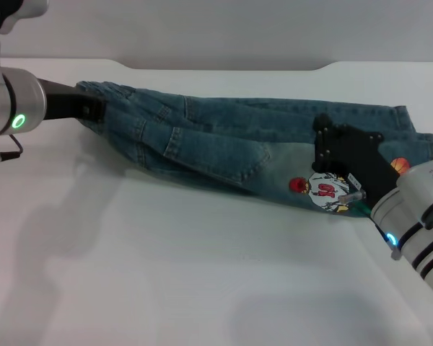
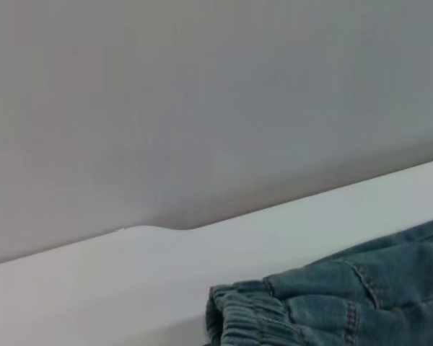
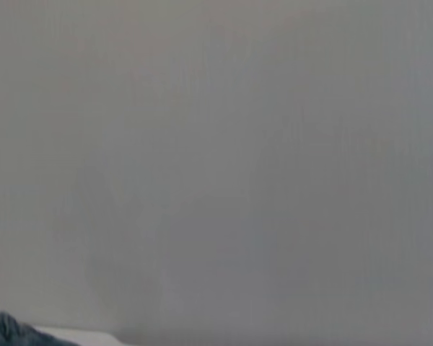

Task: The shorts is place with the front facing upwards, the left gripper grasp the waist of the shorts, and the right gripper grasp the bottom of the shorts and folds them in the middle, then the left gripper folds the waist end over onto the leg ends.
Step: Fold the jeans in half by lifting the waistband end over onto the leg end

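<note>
The blue denim shorts (image 1: pixel 224 137) lie folded lengthwise across the far part of the white table. Their gathered waist (image 1: pixel 105 94) is at the left and the leg ends (image 1: pixel 411 124) at the right. My left gripper (image 1: pixel 92 108) is at the waist end, shut on the band. The left wrist view shows that ruched waist (image 2: pixel 252 317) close below the camera. My right gripper (image 1: pixel 325 133) rests over the shorts just behind the red-white cartoon patch (image 1: pixel 325 191). A dark scrap of the shorts (image 3: pixel 3 331) shows in the right wrist view.
The white table (image 1: pixel 166 274) stretches bare toward me in front of the shorts. Its back edge (image 1: pixel 224 68) meets a grey wall just behind the shorts.
</note>
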